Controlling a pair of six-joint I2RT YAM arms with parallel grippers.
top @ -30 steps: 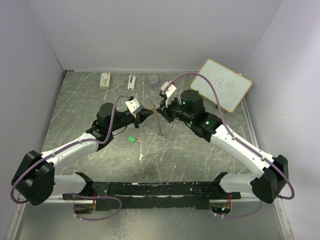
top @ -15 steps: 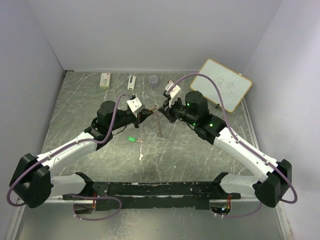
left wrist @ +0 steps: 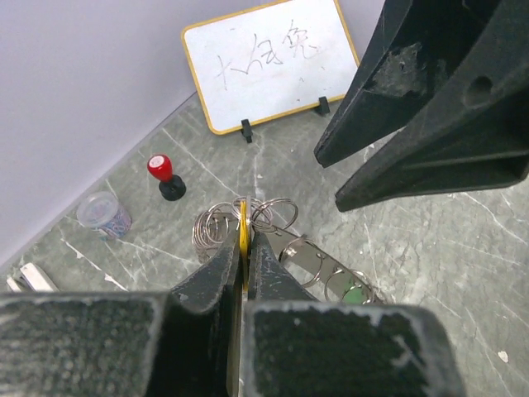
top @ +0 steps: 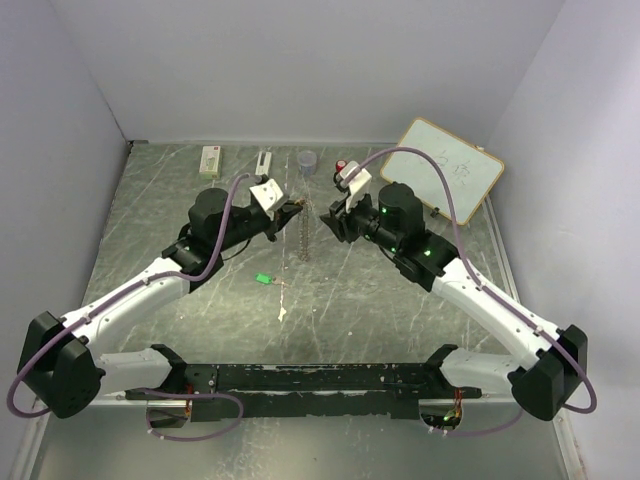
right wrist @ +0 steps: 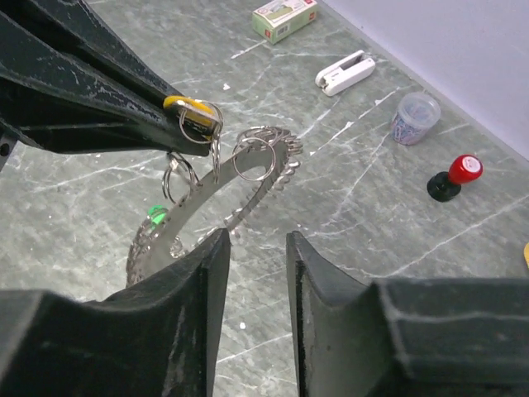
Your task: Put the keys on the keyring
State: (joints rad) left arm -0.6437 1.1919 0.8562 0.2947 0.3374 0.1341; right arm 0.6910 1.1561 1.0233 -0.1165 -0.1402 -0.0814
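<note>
Progress roughly half: left gripper (left wrist: 245, 248) clamped on yellow key (right wrist: 192, 107), keyring (right wrist: 248, 197) dangling from it by small rings (right wrist: 252, 157). Right gripper (right wrist: 252, 248) jaws apart, empty. Green key (top: 263, 278) lies on surface (top: 400, 310), not yet threaded.

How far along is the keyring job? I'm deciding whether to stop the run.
Looks half done: the yellow key seems linked to the keyring, which hangs from it. In hand: the left gripper pinches that key, while the right gripper is open and empty. Left: the green key lies loose on the table, apart from the ring.
</note>
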